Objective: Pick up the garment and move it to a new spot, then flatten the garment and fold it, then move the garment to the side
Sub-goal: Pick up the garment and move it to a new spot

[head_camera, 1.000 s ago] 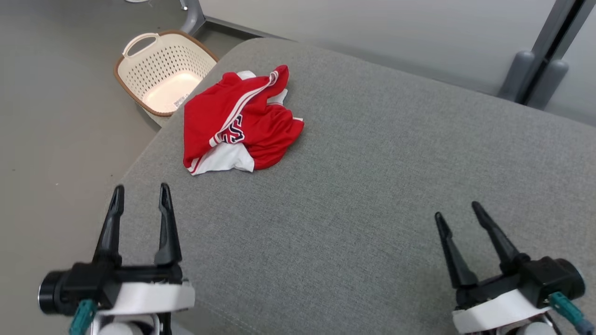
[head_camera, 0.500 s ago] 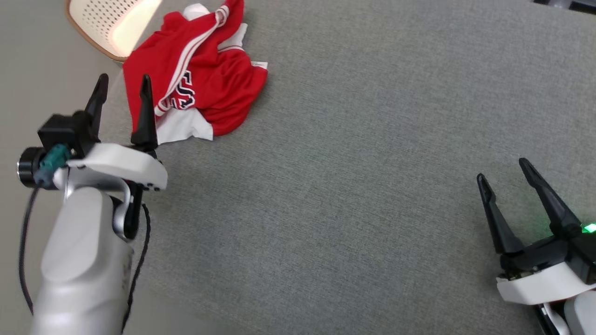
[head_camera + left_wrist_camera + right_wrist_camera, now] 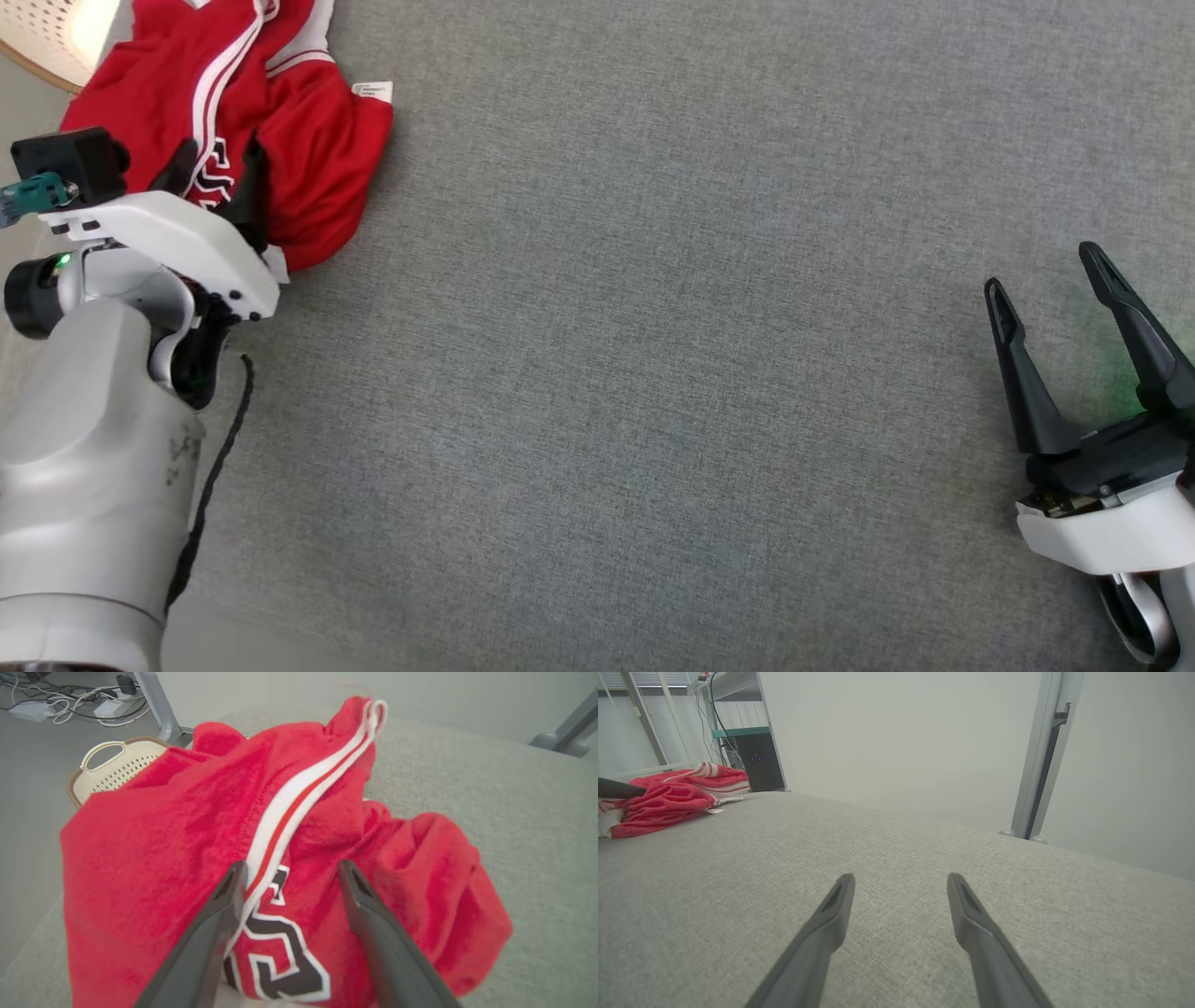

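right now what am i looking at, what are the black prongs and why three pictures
It's a two-armed robot seen by three cameras: one on its head looking down, one on each wrist looking along that arm's two dark fingers. The left end effector is open over a crumpled red and white garment on a grey padded surface; the right end effector is open over bare fabric, far from it. A cream basket sits beyond the surface's edge. Nothing is gripped yet.
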`<state>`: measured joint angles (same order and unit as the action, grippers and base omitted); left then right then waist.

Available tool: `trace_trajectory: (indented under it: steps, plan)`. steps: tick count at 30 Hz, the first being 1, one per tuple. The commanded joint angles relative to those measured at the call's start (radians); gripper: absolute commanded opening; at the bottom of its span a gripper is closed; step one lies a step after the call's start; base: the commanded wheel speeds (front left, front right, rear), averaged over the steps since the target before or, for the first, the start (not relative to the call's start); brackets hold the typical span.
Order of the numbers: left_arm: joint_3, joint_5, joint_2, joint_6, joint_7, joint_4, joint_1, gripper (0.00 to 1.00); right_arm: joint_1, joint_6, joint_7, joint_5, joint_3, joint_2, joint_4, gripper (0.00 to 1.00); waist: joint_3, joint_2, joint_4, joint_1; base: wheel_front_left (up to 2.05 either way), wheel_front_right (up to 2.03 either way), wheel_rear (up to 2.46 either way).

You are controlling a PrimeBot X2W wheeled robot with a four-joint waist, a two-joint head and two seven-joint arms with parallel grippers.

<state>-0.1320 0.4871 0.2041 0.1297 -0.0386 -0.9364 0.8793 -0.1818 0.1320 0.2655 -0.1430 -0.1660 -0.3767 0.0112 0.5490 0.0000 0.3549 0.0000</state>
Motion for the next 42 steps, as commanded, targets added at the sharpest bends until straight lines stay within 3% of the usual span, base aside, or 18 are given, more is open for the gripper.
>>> trace_trajectory:
  steps: [1, 7, 8, 9, 10, 18, 23, 27, 32, 38, 39, 42]
  plan:
    - [-0.01, 0.002, 0.024, 0.0, -0.004, -0.01, 0.005, 1.0, 0.008, -0.003, -0.002, 0.0, 0.005, -0.008, -0.02, 1.0, 0.016, 0.0, -0.012, 0.0, 0.0, 0.0, 0.0]
    - [-0.085, 0.01, 0.053, 0.0, -0.009, -0.127, 0.022, 1.0, -0.011, -0.003, -0.004, 0.003, 0.009, -0.017, -0.016, 1.0, 0.046, 0.0, -0.025, 0.0, 0.0, 0.0, 0.0]
    - [-0.095, 0.01, 0.052, 0.0, -0.013, -0.144, 0.021, 0.47, -0.014, -0.003, -0.004, 0.003, 0.01, -0.018, -0.015, 1.0, 0.049, 0.0, -0.026, 0.0, 0.0, 0.0, 0.0]
    - [-0.104, 0.017, 0.044, 0.0, -0.017, -0.157, 0.019, 0.15, -0.015, -0.003, -0.004, 0.003, 0.011, -0.019, -0.015, 1.0, 0.052, 0.0, -0.027, 0.0, 0.0, 0.0, 0.0]
    - [-0.111, 0.026, 0.036, 0.0, -0.019, -0.168, 0.02, 0.0, -0.018, -0.003, -0.004, 0.004, 0.015, -0.02, -0.015, 1.0, 0.053, 0.0, -0.028, 0.0, 0.0, 0.0, 0.0]
    - [-0.136, 0.082, 0.065, 0.0, -0.198, -0.136, 0.022, 0.0, -0.031, -0.003, -0.003, -0.004, 0.008, 0.023, -0.016, 1.0, -0.002, 0.0, -0.057, 0.0, 0.0, 0.0, 0.0]
    - [-0.129, 0.188, 0.091, 0.0, -0.227, 0.048, -0.014, 0.0, -0.046, -0.003, -0.001, -0.01, 0.015, 0.084, -0.018, 1.0, -0.091, 0.0, -0.109, 0.0, 0.0, 0.0, 0.0]
    - [-0.13, 0.276, 0.142, 0.0, -0.228, 0.275, -0.066, 0.0, -0.042, -0.003, -0.001, -0.014, 0.031, 0.138, -0.025, 1.0, -0.172, 0.0, -0.171, 0.0, 0.0, 0.0, 0.0]
    - [-0.148, 0.309, 0.207, 0.0, -0.21, 0.492, -0.129, 0.0, -0.017, -0.003, -0.001, -0.018, 0.054, 0.206, -0.039, 1.0, -0.264, 0.0, -0.276, 0.0, 0.0, 0.0, 0.0]
    - [-0.191, 0.329, 0.192, -0.056, -0.105, 0.689, -0.218, 0.0, 0.008, -0.003, -0.001, -0.028, 0.082, 0.262, -0.046, 1.0, -0.351, 0.0, -0.429, 0.0, 0.0, 0.0, 0.0]
    - [-0.191, 0.329, 0.192, -0.056, -0.105, 0.689, -0.218, 0.0, 0.008, -0.003, -0.001, -0.028, 0.082, 0.262, -0.046, 1.0, -0.351, 0.0, -0.429, 0.0, 0.0, 0.0, 0.0]
    - [-0.239, 0.321, 0.154, -0.099, -0.063, 0.742, -0.267, 0.0, 0.019, -0.002, -0.001, -0.031, 0.099, 0.278, -0.046, 1.0, -0.376, 0.0, -0.492, 0.0, 0.0, 0.0, 0.0]
